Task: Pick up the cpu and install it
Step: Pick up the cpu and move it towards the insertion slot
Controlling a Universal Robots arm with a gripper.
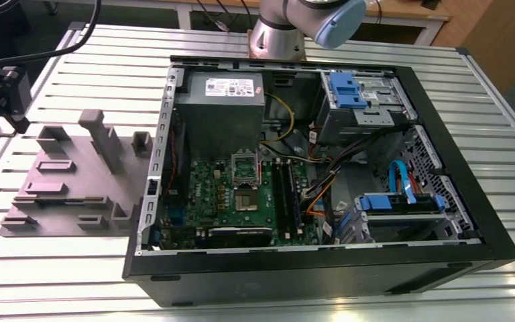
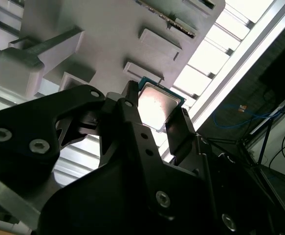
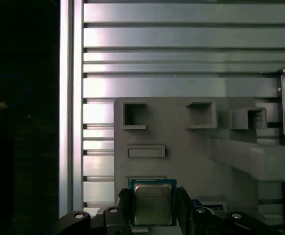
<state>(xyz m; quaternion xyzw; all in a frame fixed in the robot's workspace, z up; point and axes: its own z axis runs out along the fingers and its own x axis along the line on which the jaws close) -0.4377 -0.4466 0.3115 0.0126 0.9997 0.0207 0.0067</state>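
Note:
The cpu [image 3: 153,203] is a small square chip with a silver-grey metal top and a thin teal rim. It sits between my gripper's [image 3: 154,208] two black fingers [image 3: 124,205], which press on its opposite edges; in the second wrist view the cpu [image 2: 157,105] shows the same way inside the gripper [image 2: 158,122]. The chip hangs above the grey parts fixture [image 3: 181,147]. In the exterior view the gripper [image 1: 5,117] is over the table's far left, beside the grey fixture [image 1: 70,181] and well away from the open computer case [image 1: 329,168]. The motherboard socket [image 1: 244,200] lies uncovered, its hinged frame [image 1: 244,165] raised.
The fixture carries upright grey posts [image 1: 92,127] and several small recesses. The case holds a power supply [image 1: 222,90], blue drive brackets [image 1: 347,90], black memory slots [image 1: 284,194] and loose cables [image 1: 329,181]. The slatted metal table [image 1: 61,268] ends near the gripper at the exterior view's left.

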